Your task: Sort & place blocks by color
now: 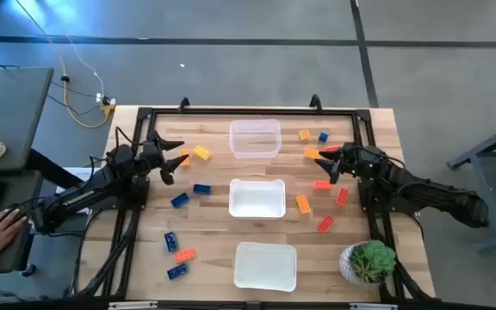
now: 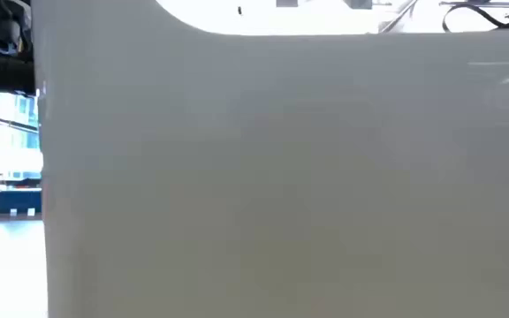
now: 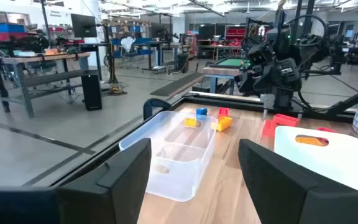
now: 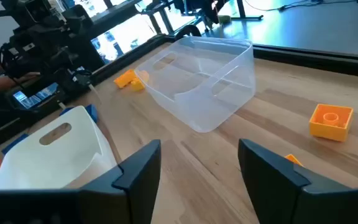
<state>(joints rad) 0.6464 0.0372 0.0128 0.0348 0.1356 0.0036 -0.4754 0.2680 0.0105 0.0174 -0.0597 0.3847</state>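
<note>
The left pincer (image 1: pixel 176 159) hovered over the left part of the desk (image 1: pixel 213 250) with its fingers spread apart and nothing between them, its tips just beside a yellow-orange block (image 1: pixel 201 153). The left wrist view looked between those fingers (image 3: pixel 126 171) toward a clear plastic tub (image 3: pixel 169 155) at the far edge. The right pincer (image 1: pixel 327 159) hung over the right part of the desk, also parted and holding nothing, with an orange block (image 1: pixel 312 153) just beside its tips and a red block (image 1: pixel 321 183) near below it. Its wrist view showed the same clear tub (image 4: pixel 201 81) ahead and a yellow-orange block (image 4: pixel 331 120) lying on the wood off to one side. Three tubs stood in a row down the middle: the clear one (image 1: pixel 255 138) at the far end, a white one (image 1: pixel 257 198) in the centre and another white one (image 1: pixel 265 265) nearest. The blocks lay scattered on either side of that row and outside the tubs, as far as could be seen: blue ones (image 1: pixel 201 189) mostly on the left with an orange one (image 1: pixel 184 255) among them, red and orange ones (image 1: pixel 303 204) mostly on the right. A potted plant (image 1: pixel 368 261) stood at the near right corner. A person's hand (image 1: pixel 0 226) rested beside the desk at the left. The low view was blocked by a pale surface.
</note>
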